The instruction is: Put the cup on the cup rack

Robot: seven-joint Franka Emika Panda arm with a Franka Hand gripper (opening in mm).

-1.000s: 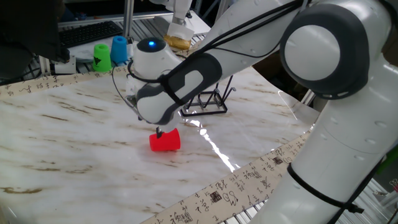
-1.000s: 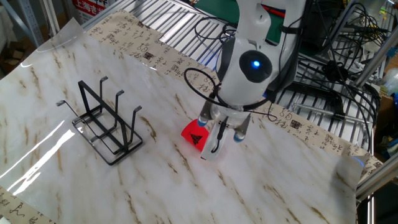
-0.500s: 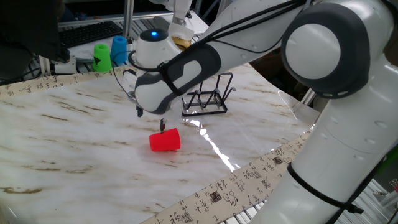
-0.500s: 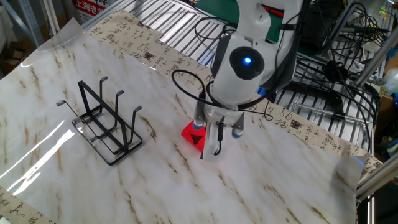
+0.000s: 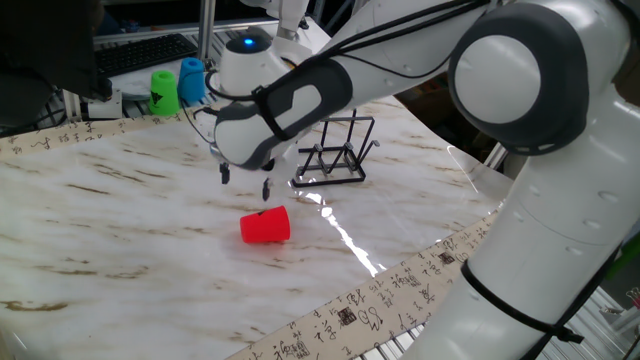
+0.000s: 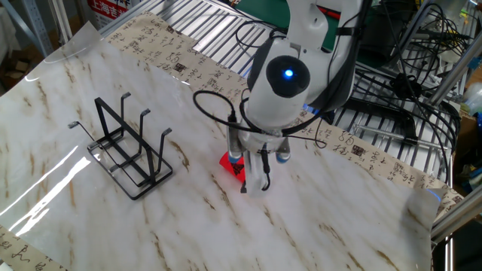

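Claw [image 5: 245,181] apparently clear above cup [image 5: 265,226]

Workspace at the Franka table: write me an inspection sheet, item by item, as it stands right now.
Surface: marble-pattern table with glare streaks, bordered by printed script strips.
Job's things: red cup on its side on the table; black wire cup rack upright, no cup on it.
Clutter: green cup and blue cup at the far edge.
Grippers: gripper open, above the red cup, holding nothing.
Cables: black cable looped at the wrist.
Surroundings: metal grating and a keyboard beyond the table.
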